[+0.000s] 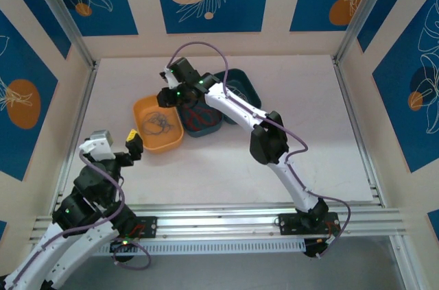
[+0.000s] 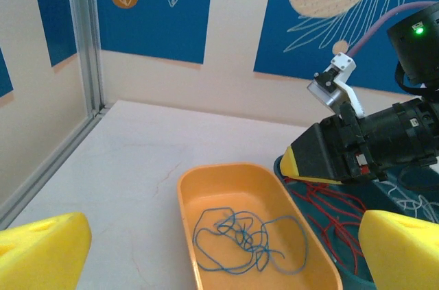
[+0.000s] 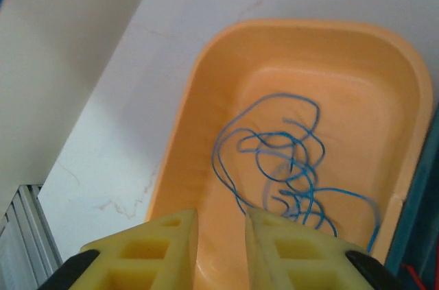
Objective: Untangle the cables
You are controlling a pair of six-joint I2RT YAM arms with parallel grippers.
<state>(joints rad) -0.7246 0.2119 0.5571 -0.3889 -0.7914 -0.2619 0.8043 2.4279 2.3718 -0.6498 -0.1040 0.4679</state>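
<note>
A tangled blue cable [image 3: 288, 160] lies loose in the orange tray [image 3: 199, 77], also seen as the blue cable [image 2: 247, 238] from the left wrist. A red cable [image 2: 329, 211] loops in the teal tray [image 1: 206, 129] beside it, and white loops [image 2: 415, 202] show further right. My right gripper [image 3: 221, 235] hovers over the orange tray's [image 1: 138, 115] far end. Its jaws stand a little apart with nothing between them, and the blue cable runs just past one fingertip [image 3: 302, 249]. My left gripper [image 2: 219, 262] is wide open and holds nothing, on the near-left side of the tray.
A second teal tray [image 1: 248, 88] stands to the right of the first. The right arm [image 1: 267, 142] stretches diagonally across the table's middle. Aluminium frame posts [image 2: 86, 36] and walls close in the white table [image 1: 309, 105] on three sides.
</note>
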